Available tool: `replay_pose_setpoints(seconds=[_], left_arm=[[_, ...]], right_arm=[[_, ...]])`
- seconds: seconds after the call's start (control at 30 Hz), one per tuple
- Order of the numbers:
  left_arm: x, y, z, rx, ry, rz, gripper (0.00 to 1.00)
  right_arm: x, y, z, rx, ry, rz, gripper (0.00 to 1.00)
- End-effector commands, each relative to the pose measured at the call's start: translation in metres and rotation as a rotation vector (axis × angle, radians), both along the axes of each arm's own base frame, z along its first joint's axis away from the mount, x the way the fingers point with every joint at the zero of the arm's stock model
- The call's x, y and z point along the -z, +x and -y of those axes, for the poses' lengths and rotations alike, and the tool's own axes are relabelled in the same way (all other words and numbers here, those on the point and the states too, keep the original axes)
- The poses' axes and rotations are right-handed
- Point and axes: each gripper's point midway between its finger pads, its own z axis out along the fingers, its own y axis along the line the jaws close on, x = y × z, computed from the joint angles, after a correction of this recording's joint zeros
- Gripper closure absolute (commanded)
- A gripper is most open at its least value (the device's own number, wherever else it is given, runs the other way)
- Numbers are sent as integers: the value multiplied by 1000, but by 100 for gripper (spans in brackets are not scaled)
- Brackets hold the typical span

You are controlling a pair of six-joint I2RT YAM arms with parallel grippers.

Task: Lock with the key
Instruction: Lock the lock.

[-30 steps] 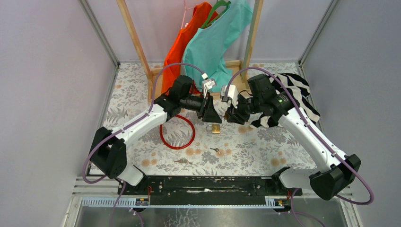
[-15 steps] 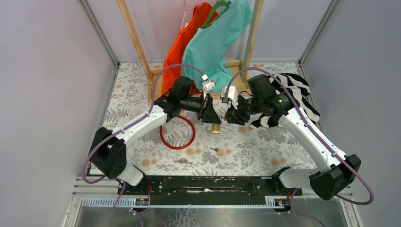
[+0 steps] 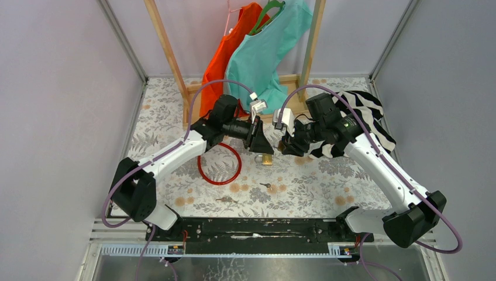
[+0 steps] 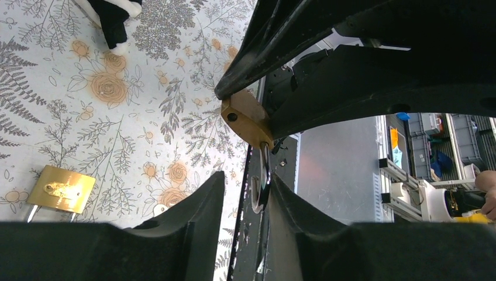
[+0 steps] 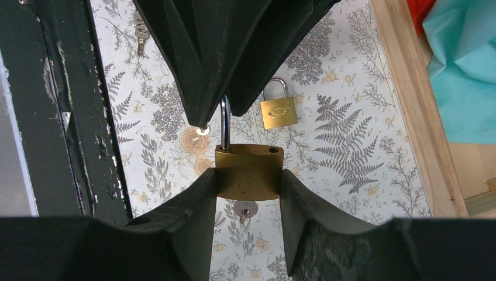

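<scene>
- Pincers face each other tip to tip above the middle of the counter [image 3: 327,181], sharing one brass padlock [image 5: 248,167].
- The right pincer [image 5: 248,174] is clamped on the padlock's body, a finger against each side edge.
- The left pincer [image 4: 247,180] is closing on the shackle [image 5: 224,126]. One leg sits in the body and the other leg's hole shows bare, so the lock is open.
- At 6 o'clock under the body, in the right wrist view, a silver key head [image 5: 241,209] shows. I can't tell whether it sits in the keyhole or lies on the counter.
- At 6 o'clock from the pincers, a second padlock [image 3: 266,158] lies flat on the counter.
- Further out at 6 o'clock lies a loose key [image 3: 265,186], and at 7 o'clock a second loose key [image 3: 225,199].
- A red hoop [image 3: 219,164] lies at 8 o'clock from the left pincer.
- A striped cloth [image 3: 365,114] is at 2 o'clock from the right pincer, partly under that arm.
- At 12 o'clock, an orange garment [image 3: 225,52] and a teal garment [image 3: 263,52] hang on a wooden rack [image 3: 166,52].
</scene>
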Motion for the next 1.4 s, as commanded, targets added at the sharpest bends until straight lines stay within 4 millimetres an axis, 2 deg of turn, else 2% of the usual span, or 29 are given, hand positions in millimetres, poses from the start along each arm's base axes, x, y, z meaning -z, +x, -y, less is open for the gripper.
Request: replay_pose_setpoints(seconds=[0.0, 0.13, 0.27, 0.33, 0.5, 0.63, 0.8, 0.9, 1.03, 1.23, 1.37], left_arm=[[-14, 1, -1, 5, -48, 63, 64], [-16, -1, -1, 22, -57, 67, 76], [-20, -6, -2, 49, -81, 83, 98], [-24, -9, -3, 57, -97, 102, 100], [-34, -18, -8, 88, -128, 139, 100], [-43, -13, -15, 72, -145, 151, 100], [-59, -4, -26, 32, -188, 138, 100], [-64, -4, -28, 27, -200, 129, 100], [-66, -5, -30, 28, -204, 123, 100], [-67, -6, -30, 32, -215, 114, 100], [-65, -6, -30, 29, -213, 112, 100]], right_arm=[[-11, -5, -5, -33, 35, 32, 100], [-15, -4, -7, -32, 45, 30, 100], [-18, -5, -11, -31, 66, 11, 100], [-17, -8, -13, -40, 78, -9, 99], [-13, -16, -19, -62, 110, -69, 74], [-11, -19, -23, -73, 131, -104, 52], [-17, -21, -26, -90, 150, -117, 32], [-24, -21, -28, -98, 161, -115, 24], [-31, -16, -32, -96, 172, -101, 23], [-36, -9, -40, -92, 200, -113, 29], [-38, -6, -44, -100, 207, -124, 48]])
